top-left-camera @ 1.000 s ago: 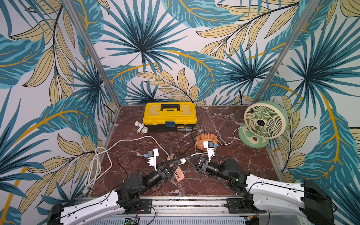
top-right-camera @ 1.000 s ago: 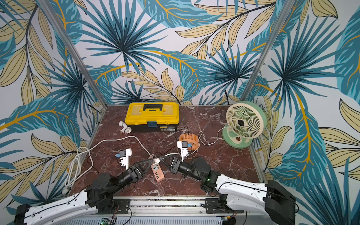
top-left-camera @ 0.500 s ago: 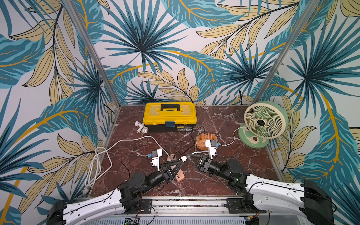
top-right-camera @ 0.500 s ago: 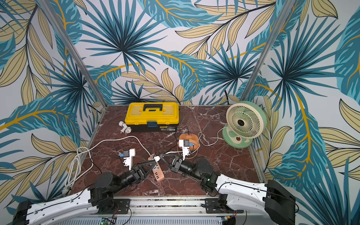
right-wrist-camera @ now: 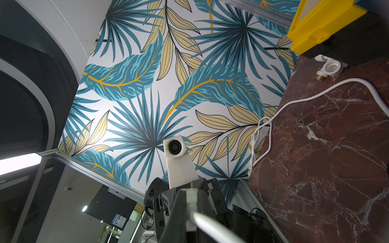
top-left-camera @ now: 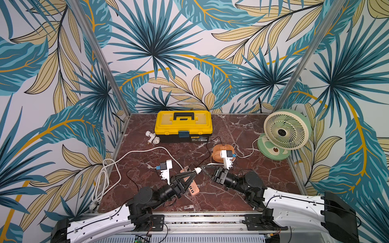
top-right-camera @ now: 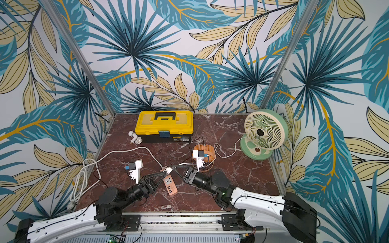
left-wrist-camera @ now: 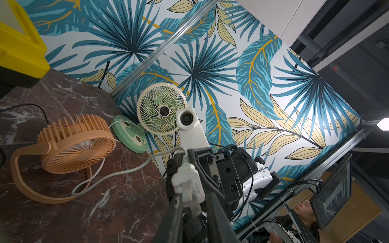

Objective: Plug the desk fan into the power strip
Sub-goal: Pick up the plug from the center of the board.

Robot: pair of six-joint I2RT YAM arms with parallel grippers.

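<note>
The green desk fan (top-left-camera: pixel 286 130) stands at the back right, and its thin white cord runs past the orange fan to a white plug (top-left-camera: pixel 197 170). The plug hangs just above the salmon power strip (top-right-camera: pixel 170 185), which lies flat mid-table with its sockets facing up. My right gripper (top-left-camera: pixel 202 167) is shut on the plug's cord end, seen as a white block (right-wrist-camera: pixel 190 202) between its fingers. My left gripper (top-left-camera: pixel 194 172) comes from the opposite side. Its fingers press both sides of the plug (left-wrist-camera: pixel 188 183) near the prongs, which point toward its camera. It hides part of the strip.
A yellow toolbox (top-left-camera: pixel 183 126) stands at the back with a white pipe fitting (top-left-camera: pixel 152 138) beside it. A small orange fan (top-left-camera: pixel 220 151) with a black cable sits just behind my right gripper. The strip's thick white cord (top-left-camera: pixel 103 181) loops over the left table edge.
My left gripper has stayed over the power strip at the plug, and its jaws have narrowed onto it. The right gripper has held the plug nearly still.
</note>
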